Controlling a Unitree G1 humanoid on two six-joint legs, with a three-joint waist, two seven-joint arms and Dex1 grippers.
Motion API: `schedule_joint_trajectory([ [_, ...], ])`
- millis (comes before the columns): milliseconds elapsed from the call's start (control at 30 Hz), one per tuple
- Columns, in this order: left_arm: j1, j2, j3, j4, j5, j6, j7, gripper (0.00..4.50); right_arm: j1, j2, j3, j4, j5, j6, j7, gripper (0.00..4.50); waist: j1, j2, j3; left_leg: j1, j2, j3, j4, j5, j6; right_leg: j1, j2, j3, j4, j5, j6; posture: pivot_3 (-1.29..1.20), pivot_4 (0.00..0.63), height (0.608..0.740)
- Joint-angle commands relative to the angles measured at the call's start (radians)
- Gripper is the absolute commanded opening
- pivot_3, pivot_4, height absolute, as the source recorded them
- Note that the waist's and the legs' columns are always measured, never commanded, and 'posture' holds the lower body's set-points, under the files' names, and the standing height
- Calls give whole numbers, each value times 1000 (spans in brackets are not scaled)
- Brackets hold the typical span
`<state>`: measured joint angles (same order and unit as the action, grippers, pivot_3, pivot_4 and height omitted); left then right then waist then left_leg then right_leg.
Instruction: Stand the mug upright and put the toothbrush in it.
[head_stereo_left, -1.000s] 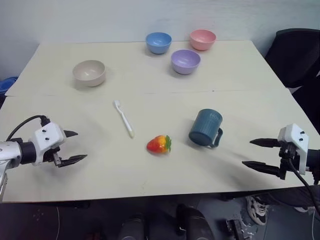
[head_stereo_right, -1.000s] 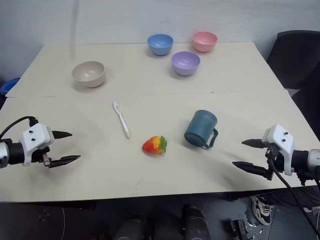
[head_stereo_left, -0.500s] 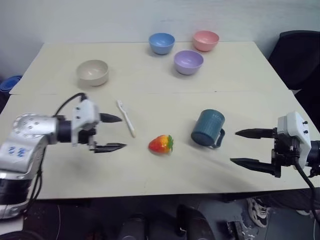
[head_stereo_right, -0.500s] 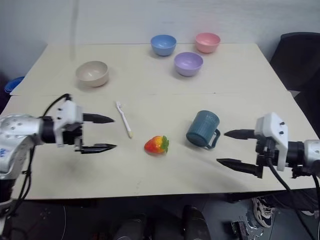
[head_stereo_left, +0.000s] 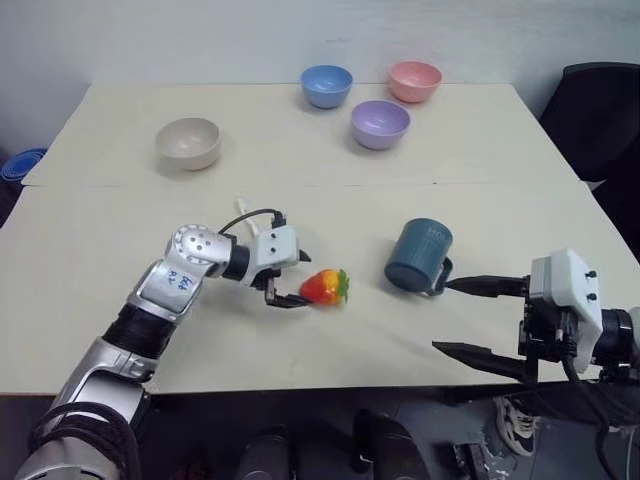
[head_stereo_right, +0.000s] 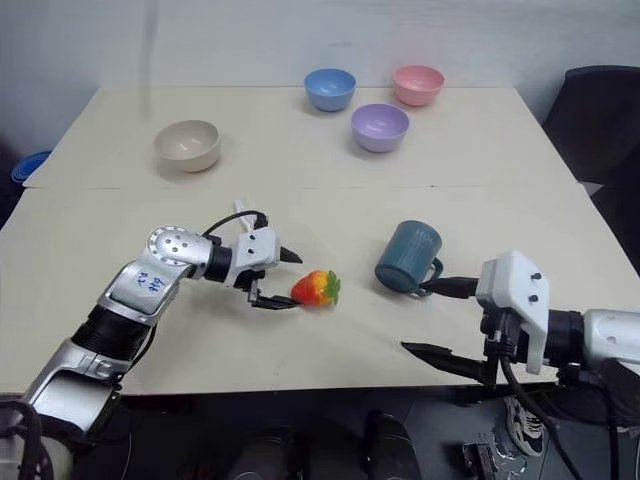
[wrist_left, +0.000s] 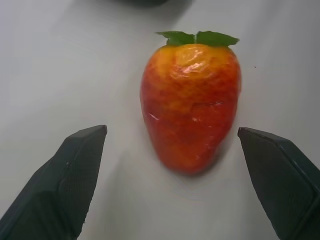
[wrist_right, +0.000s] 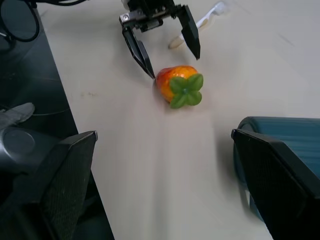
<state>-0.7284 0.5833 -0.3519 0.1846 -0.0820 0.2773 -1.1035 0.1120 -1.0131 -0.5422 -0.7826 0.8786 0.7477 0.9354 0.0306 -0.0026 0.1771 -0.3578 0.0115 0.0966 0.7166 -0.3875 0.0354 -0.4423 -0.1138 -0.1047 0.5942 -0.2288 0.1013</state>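
The dark teal mug (head_stereo_left: 420, 255) lies on its side right of the table's middle, handle toward the near edge. The white toothbrush (wrist_right: 202, 20) lies behind my left gripper, mostly covered by that arm in the eye views. My left gripper (head_stereo_left: 303, 279) is open, low over the table, its fingertips just left of a toy strawberry (head_stereo_left: 322, 287) without touching it. My right gripper (head_stereo_left: 441, 316) is open and empty near the front edge, its upper finger close beside the mug's handle.
A beige bowl (head_stereo_left: 188, 142) stands at the back left. Blue (head_stereo_left: 326, 85), pink (head_stereo_left: 415, 80) and purple (head_stereo_left: 380, 123) bowls stand at the back right. A black chair (head_stereo_left: 600, 110) is off the table's right side.
My left arm has swung right across the table from the left edge to the strawberry, covering the toothbrush. My right gripper has moved left toward the mug. Both stayed open.
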Motion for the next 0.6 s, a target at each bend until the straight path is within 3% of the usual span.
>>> schedule_joint_trajectory([
  [33,-20,-25,8,30,11,-40,-4,4464,9,7,-50,-40,37,-1,-21,4500,-1,0,0,0,0,0,0,0,0,0,0,0,0,0,0,0,150,740],
  [167,-37,-84,30,33,-42,5,-35,4464,21,2,-64,-46,57,-4,-36,4500,0,0,0,0,0,0,1,0,1,0,0,0,0,0,0,0,150,740],
  [333,-39,-106,9,59,-10,-23,-45,4464,16,-1,-53,-38,59,-15,-49,4500,-2,0,0,0,0,0,1,-1,1,0,0,0,0,0,1,0,150,740],
  [467,-46,-108,12,62,-7,-9,-53,3651,12,-1,-42,-37,58,-19,-58,4500,-1,0,0,0,1,0,1,-1,1,0,-1,0,0,0,1,0,150,740],
  [533,-47,-107,15,70,0,-11,-47,2998,12,0,-40,-37,59,-21,-58,4500,0,0,0,0,1,0,2,-1,1,0,-1,0,0,0,1,0,150,740],
  [600,-45,-102,19,71,3,-14,-45,2778,9,2,-35,-35,63,-22,-60,4500,-1,0,0,0,1,0,2,-1,2,0,-1,0,0,0,1,0,150,740],
])
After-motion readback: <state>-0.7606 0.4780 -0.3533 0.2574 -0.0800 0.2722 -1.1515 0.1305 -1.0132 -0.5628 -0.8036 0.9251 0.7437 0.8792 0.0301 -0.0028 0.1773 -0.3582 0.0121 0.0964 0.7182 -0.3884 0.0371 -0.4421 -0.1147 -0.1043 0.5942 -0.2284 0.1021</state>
